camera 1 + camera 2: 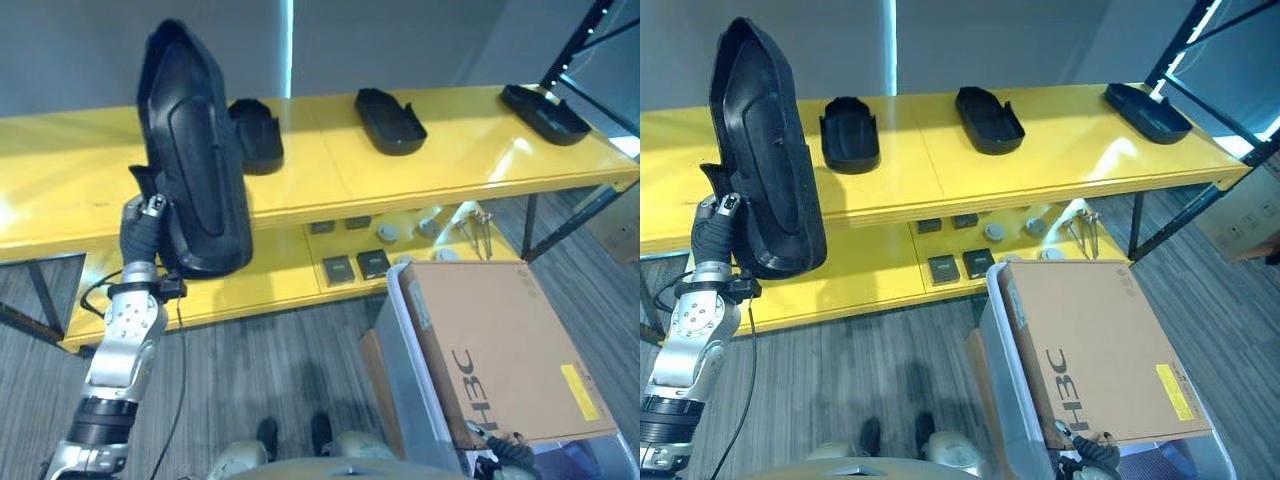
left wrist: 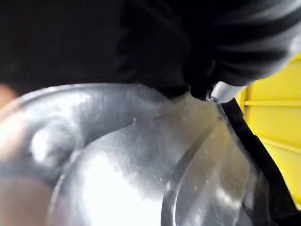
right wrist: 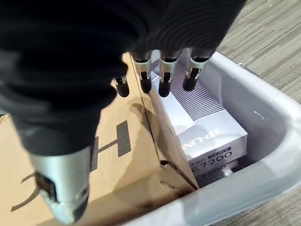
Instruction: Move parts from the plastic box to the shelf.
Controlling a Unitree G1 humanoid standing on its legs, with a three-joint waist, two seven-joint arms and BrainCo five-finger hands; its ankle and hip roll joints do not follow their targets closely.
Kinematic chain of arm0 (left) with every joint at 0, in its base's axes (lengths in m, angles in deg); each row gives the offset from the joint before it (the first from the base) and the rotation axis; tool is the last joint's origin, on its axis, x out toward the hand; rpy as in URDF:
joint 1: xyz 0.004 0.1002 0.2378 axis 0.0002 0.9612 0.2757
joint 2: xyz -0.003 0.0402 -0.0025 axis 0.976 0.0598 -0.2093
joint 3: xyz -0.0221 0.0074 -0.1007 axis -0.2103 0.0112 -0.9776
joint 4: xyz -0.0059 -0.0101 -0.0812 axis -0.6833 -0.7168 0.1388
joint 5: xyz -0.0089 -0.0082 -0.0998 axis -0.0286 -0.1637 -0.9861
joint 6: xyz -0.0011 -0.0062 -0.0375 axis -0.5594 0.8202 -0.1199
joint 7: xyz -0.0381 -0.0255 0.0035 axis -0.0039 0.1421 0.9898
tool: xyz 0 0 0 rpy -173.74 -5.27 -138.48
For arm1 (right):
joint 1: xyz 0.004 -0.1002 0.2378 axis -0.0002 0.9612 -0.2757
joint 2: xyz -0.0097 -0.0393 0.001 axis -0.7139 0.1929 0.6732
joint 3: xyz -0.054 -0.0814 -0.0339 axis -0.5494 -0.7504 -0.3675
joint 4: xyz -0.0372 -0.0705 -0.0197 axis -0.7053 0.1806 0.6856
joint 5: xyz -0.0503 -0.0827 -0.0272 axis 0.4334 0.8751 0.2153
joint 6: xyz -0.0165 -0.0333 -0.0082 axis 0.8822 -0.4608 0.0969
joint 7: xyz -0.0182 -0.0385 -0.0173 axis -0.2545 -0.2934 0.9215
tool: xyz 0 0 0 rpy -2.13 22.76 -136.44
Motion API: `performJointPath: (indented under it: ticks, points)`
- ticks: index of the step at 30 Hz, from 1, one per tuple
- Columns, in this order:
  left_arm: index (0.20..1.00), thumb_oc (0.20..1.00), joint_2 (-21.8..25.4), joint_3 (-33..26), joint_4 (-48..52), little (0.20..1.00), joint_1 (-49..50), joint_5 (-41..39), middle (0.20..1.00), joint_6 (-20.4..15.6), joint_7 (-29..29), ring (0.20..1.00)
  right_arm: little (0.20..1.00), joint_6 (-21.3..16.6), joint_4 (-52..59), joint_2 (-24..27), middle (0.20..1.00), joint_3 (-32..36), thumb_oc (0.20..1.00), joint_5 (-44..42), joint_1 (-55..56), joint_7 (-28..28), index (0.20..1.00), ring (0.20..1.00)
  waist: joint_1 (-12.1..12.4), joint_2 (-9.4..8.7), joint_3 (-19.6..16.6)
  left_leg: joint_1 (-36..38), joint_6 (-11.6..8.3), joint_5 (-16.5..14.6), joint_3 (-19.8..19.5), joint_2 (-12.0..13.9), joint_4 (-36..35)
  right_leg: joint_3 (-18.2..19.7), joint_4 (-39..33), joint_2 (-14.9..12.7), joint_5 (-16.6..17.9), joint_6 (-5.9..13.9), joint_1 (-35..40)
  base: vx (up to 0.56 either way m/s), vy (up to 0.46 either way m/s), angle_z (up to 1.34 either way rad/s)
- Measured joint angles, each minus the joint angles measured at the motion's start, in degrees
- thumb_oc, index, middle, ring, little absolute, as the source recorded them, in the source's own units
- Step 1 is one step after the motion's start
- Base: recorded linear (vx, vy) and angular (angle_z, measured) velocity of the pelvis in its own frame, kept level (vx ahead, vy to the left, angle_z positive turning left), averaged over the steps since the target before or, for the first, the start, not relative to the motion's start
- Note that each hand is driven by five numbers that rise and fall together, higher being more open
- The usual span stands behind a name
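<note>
My left hand (image 1: 141,232) holds a large black moulded part (image 1: 195,150) upright in front of the yellow shelf's top board (image 1: 450,160), near its left end; the part's glossy surface (image 2: 141,160) shows close up in the left wrist view. Three smaller black parts lie on that board: one (image 1: 256,133) just behind the held part, one (image 1: 390,121) in the middle, one (image 1: 545,113) at the right. My right hand (image 3: 163,75) hangs open over the grey plastic box (image 3: 263,127), which holds a brown cardboard box (image 1: 500,350) and a white carton (image 3: 207,127).
The lower yellow shelf board (image 1: 280,275) carries small black square pieces (image 1: 355,266), grey round pieces (image 1: 410,228) and metal tools (image 1: 478,226). A dark rack post (image 1: 580,40) stands at the far right. Grey carpet floor (image 1: 280,370) lies between me and the shelf.
</note>
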Motion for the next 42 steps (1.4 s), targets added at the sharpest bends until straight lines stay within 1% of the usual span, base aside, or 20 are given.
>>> performJointPath:
  ticks: [3, 4, 5, 6, 8, 10, 12, 14, 16, 17, 20, 26, 29, 30, 32, 34, 36, 37, 38, 42]
  points:
    - [0.2, 0.2, 0.1, -0.6, 0.1, 0.2, 1.1, 0.0, 0.2, 0.7, -0.3, 0.2, 1.0, 1.1, -0.7, 0.8, 1.0, 0.0, 1.0, 1.6, 0.1, 2.2, 1.0, 1.0, 0.0, -0.1, -0.1, 0.7, -0.32, 0.7, 1.7, 0.8, -0.8, -0.2, -1.2, 0.4, 0.7, -0.43, 1.2, 0.04, -0.065, 0.0]
    - [0.2, 0.2, 0.1, -0.4, 0.1, 0.2, 1.1, 0.0, 0.2, 1.0, -0.2, 0.2, 1.0, 1.2, -0.7, 0.9, 1.0, 0.0, 1.0, 2.3, 0.6, 3.2, 1.0, 1.0, -0.4, -0.48, -0.1, 0.4, -0.41, 0.6, 5.2, 1.7, -0.6, -0.6, -1.4, 0.2, 1.7, -1.56, 1.1, -0.02, -0.06, 0.63]
    - [0.2, 0.2, -0.5, 1.5, -1.4, 0.2, -1.3, 0.0, 0.2, 1.7, -0.2, 0.2, 1.0, 1.0, 0.1, 1.1, 1.0, -1.0, 1.0, 2.2, 2.5, 3.6, 1.0, 1.0, -2.4, -2.37, -0.7, -2.7, -6.04, -1.7, 17.7, 5.6, 3.2, -5.1, -3.0, -1.4, 4.3, -4.14, 1.8, -0.01, -0.016, 1.02]
    - [0.2, 0.2, -0.6, 3.0, -2.3, 0.2, -3.0, 0.0, 0.2, 1.8, 0.0, 0.2, 1.0, 0.6, -0.8, 1.2, 1.0, -1.3, 1.0, 2.2, 2.7, 4.0, 1.0, 1.0, -3.6, -2.88, -0.4, -5.1, -5.53, -1.7, 21.7, 8.1, 6.7, -6.8, -3.0, -2.4, 3.8, -4.91, 1.5, 0.04, 0.07, 1.2]
    - [0.2, 0.2, -0.6, 5.5, -4.4, 0.2, -5.4, 0.0, 0.2, 2.9, 0.1, 0.2, 1.0, -0.3, -6.4, 1.4, 1.0, -1.4, 1.0, 2.1, 0.0, 5.0, 1.0, 1.0, -4.2, -3.79, 0.0, -9.5, -5.59, -0.6, 21.1, 13.8, 13.7, -8.8, -2.6, -3.6, 2.9, -5.24, 1.1, 0.11, 0.18, 0.67]
    - [0.2, 0.2, -0.6, 5.5, -4.4, 0.2, -4.6, 0.0, 0.2, 3.8, 0.0, 0.2, 1.0, -0.3, -7.7, 2.6, 1.0, -1.2, 1.0, 2.2, -0.8, 5.7, 1.0, 1.0, -4.2, -3.41, 0.4, -7.2, -6.74, 1.4, 19.2, 16.1, 9.4, -8.2, -2.2, -4.7, 2.4, -4.37, 2.0, 0.12, 0.206, 0.12]
    - [0.2, 0.2, -0.5, 5.3, -4.4, 0.2, -4.5, 0.0, 0.2, 3.9, 0.0, 0.2, 1.0, -0.1, -8.4, 5.1, 1.0, -0.8, 1.0, 4.4, -0.8, 6.0, 1.0, 1.0, -4.3, -1.41, 1.5, -3.2, -6.35, 4.2, 18.3, 17.8, 3.1, -8.1, -2.0, -5.4, 1.2, -2.15, 3.9, 0.12, 0.254, 0.05]
    - [0.2, 0.2, -0.5, 5.2, -4.4, 0.2, -4.5, 0.0, 0.2, 3.7, 0.3, 0.2, 1.0, 0.6, -11.4, 8.3, 1.0, -0.4, 1.0, 8.9, -0.7, 5.9, 1.0, 1.0, -4.5, 2.39, 1.5, -2.1, -5.63, 5.8, 18.3, 19.4, 1.6, -8.2, -0.6, -5.5, 0.2, 0.59, 4.2, 0.12, 0.349, 0.06]
    - [0.2, 0.2, 0.6, 4.8, -4.6, 0.2, -4.4, -0.1, 0.2, 3.5, 0.4, 0.2, 1.0, 1.1, -15.2, 7.7, 1.0, -1.5, 1.0, 12.7, -2.5, 5.6, 1.0, 1.0, -3.6, 2.3, 1.4, -1.7, -6.42, 8.2, 19.0, 16.0, 1.6, -5.0, 1.4, -7.9, -1.3, 2.68, 3.4, 0.07, 0.379, 0.08]
    - [0.2, 0.2, 2.0, 4.4, -4.6, 0.2, -4.3, -0.5, 0.2, 3.5, 0.4, 0.2, 1.0, 2.1, -16.1, 6.9, 1.0, -1.1, 1.0, 13.3, -3.5, 4.5, 1.0, 1.0, -3.5, 0.9, 1.1, -1.2, -5.72, 8.7, 19.0, 13.6, 0.7, -3.2, 1.7, -9.3, -0.9, 2.61, 3.1, 0.06, 0.38, 0.12]
    - [0.2, 0.2, 4.2, 2.8, -4.5, 0.2, -4.1, -0.9, 0.2, 3.5, 0.0, 0.2, 1.0, 4.6, -18.0, 6.4, 1.0, -0.4, 1.0, 15.8, -5.0, 3.0, 1.0, 1.0, -2.9, -0.04, 1.0, 0.3, -3.87, 9.1, 20.1, 9.1, -2.0, -1.8, 2.5, -13.3, -0.1, 3.56, 2.1, 0.09, 0.338, 0.01]
    - [0.2, 0.2, 5.2, 3.6, -4.0, 0.2, -5.0, -1.2, 0.2, 5.2, 0.1, 0.2, 1.0, 4.2, -19.3, 1.8, 1.0, 0.6, 1.0, 18.7, -4.9, 2.7, 1.0, 1.0, -1.5, -1.2, 1.3, 3.3, -3.34, 7.7, 19.8, 6.6, -2.9, -1.7, 2.5, -15.1, 1.6, 5.71, 4.0, 0.06, 0.317, -0.09]
    - [0.2, 0.2, 5.4, 4.1, -4.2, 0.2, -6.3, -0.4, 0.2, 7.0, -0.5, 0.2, 1.0, 3.9, -17.0, -2.0, 1.0, 0.1, 1.0, 20.2, -5.3, 4.5, 1.0, 1.0, -1.7, -0.19, 2.0, 3.1, -3.3, 7.9, 18.0, 5.5, -3.3, -1.6, 4.6, -15.6, 1.6, 5.79, 2.2, 0.01, 0.177, -0.18]
    - [0.2, 0.2, 5.4, 4.2, -4.2, 0.2, -6.4, -0.2, 0.2, 7.9, -0.5, 0.2, 1.0, 3.5, -14.3, -3.4, 1.0, 0.0, 1.0, 20.3, -5.3, 5.4, 1.0, 1.0, -2.1, 1.06, 2.5, 2.9, -3.23, 7.9, 17.5, 5.5, -3.5, -1.8, 6.7, -15.6, 1.6, 5.74, 0.7, 0.01, 0.087, -0.17]
    - [0.2, 0.2, 5.7, 4.1, -4.2, 0.2, -6.4, 0.8, 0.2, 8.5, -1.0, 0.2, 1.0, 3.5, -12.7, -4.2, 1.0, -1.3, 1.0, 20.6, -5.3, 6.6, 1.0, 1.0, -1.8, 1.15, 2.5, 2.9, -3.24, 7.9, 17.9, 5.4, -3.7, -1.8, 6.8, -15.6, 1.0, 5.75, -0.1, 0.02, 0.031, -0.26]
    - [0.2, 0.2, 6.6, 3.5, -4.5, 0.2, -6.4, 1.3, 0.2, 9.3, -2.2, 0.2, 1.0, 3.5, -11.8, -4.2, 1.0, -2.3, 1.0, 23.3, -5.8, 8.4, 1.0, 1.0, -2.4, 1.06, 2.7, 2.4, -3.36, 8.4, 17.7, 6.2, -4.0, -0.9, 5.6, -14.0, -1.1, 8.28, -0.1, 0.05, -0.055, 0.04]
    - [0.2, 0.2, 7.3, 3.5, -6.1, 0.2, -6.8, 2.3, 0.2, 9.9, -3.4, 0.2, 1.0, 4.2, -11.2, -4.3, 1.0, -4.0, 1.0, 24.9, -5.3, 8.8, 1.0, 1.0, -3.9, 0.98, 2.6, 2.3, -4.3, 9.0, 15.5, 8.5, -6.2, 2.0, 5.7, -9.8, -2.9, 7.31, -0.1, 0.05, -0.171, 0.42]
    - [0.2, 0.2, 7.1, 3.6, -9.3, 0.2, -7.9, 2.9, 0.2, 10.5, -4.3, 0.2, 1.0, 4.6, -12.5, -3.6, 1.0, -6.2, 1.0, 26.5, -5.0, 10.1, 1.0, 1.0, -3.2, 0.79, 2.4, 1.5, -6.11, 8.4, 14.0, 10.7, -6.2, 2.2, 4.2, -6.7, -2.5, 5.95, 0.6, 0.07, -0.18, 0.21]
    - [0.2, 0.2, 6.9, 3.6, -11.3, 0.2, -8.7, 2.9, 0.2, 10.7, -4.6, 0.2, 1.0, 4.5, -13.7, -3.1, 1.0, -7.6, 1.0, 26.9, -5.3, 11.1, 1.0, 1.0, -3.1, 0.84, 2.2, 1.0, -6.15, 8.5, 13.3, 11.6, -6.2, 2.6, 2.0, -5.4, -1.8, 5.06, 1.8, 0.08, -0.124, 0.15]
    - [0.2, 0.2, 7.6, 3.3, -18.3, 0.2, -11.4, 2.8, 0.2, 12.4, -6.6, 0.2, 1.0, 6.0, -14.7, -0.5, 1.0, -9.5, 1.0, 27.0, -5.3, 15.5, 1.0, 1.0, -3.4, 0.79, 1.7, 0.7, -6.02, 8.4, 13.1, 13.5, -5.8, 1.4, -1.1, -3.8, 0.4, 2.92, 2.5, 0.06, -0.059, 0.0]
